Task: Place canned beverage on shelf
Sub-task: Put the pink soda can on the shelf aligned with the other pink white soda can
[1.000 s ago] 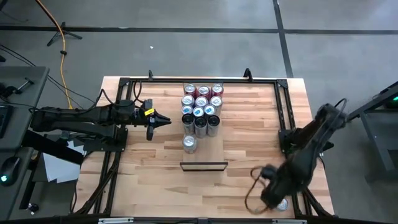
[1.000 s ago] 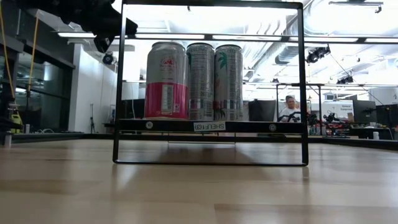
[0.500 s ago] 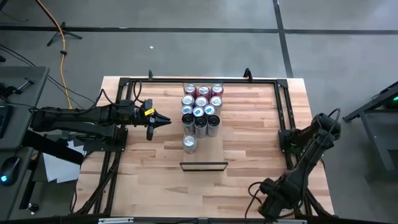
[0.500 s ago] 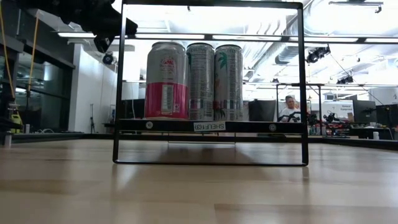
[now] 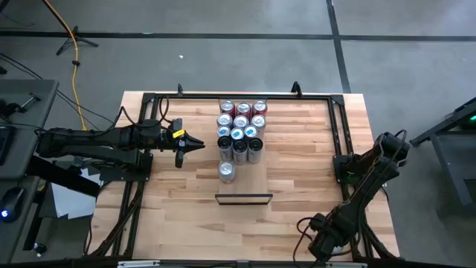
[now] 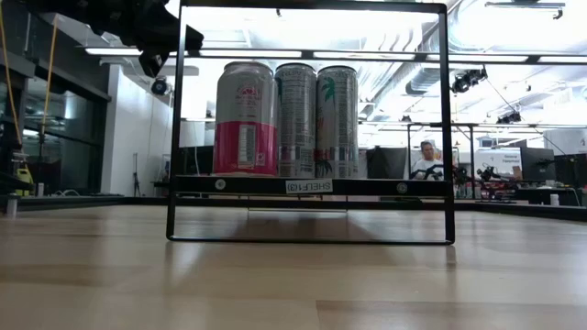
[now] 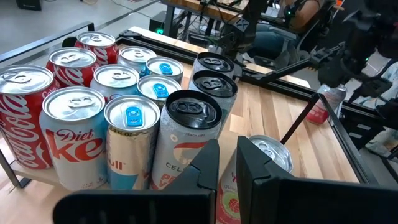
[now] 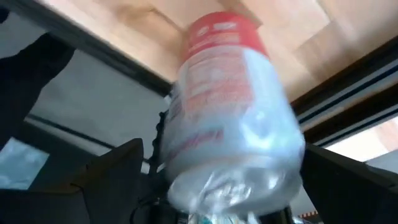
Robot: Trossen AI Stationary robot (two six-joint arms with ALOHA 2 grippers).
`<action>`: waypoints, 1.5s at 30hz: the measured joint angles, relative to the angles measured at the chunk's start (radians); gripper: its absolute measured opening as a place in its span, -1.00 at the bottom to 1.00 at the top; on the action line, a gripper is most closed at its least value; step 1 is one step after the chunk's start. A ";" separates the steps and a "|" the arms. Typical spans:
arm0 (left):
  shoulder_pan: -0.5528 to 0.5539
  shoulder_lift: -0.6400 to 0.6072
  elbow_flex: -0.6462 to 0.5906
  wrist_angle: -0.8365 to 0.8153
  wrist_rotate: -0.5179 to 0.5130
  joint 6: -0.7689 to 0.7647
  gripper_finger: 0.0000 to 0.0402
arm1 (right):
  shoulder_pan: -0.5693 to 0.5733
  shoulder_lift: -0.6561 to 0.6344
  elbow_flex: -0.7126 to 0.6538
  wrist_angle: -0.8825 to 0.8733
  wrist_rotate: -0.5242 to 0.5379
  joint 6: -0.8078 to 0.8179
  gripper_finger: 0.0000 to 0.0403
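The shelf is a narrow light-wood panel in mid-table, with a black frame at its near end. Several cans stand packed on its far part, and one can stands alone nearer. A red-and-silver can sits at the table's near right corner; in the high view it is hidden under my right gripper. That gripper is open, slanting down, with a finger on either side of the can. My left gripper hovers shut, left of the packed cans. My right gripper comes at the red-and-silver can slanting down from above, and its open fingers stand on either side of the can's silver end. I cannot tell whether either finger touches it.
Black frame rails run along the table's far, left and right sides. Bare wood lies between the shelf and the right rail. A person sits in the room far behind the table.
My right gripper has gone down and toward the table's near edge, onto the can at the near right corner, and now covers it in the high view. It has tipped further downward. The cans on the shelf have not moved.
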 joint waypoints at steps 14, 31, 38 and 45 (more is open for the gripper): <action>0.000 0.000 0.000 0.000 0.000 0.000 -1.00 | -0.047 0.000 -0.030 0.004 -0.104 -0.182 0.40; 0.000 0.000 0.000 -0.001 0.000 0.012 -1.00 | -0.534 -0.218 -0.013 -0.480 0.042 -0.493 0.39; 0.000 0.000 0.000 -0.001 0.000 0.044 -1.00 | -0.766 -0.245 -0.107 -0.434 0.125 -0.603 0.39; 0.000 0.000 0.000 -0.001 0.000 0.044 -1.00 | -0.900 -0.243 -0.215 -0.348 0.109 -0.731 0.39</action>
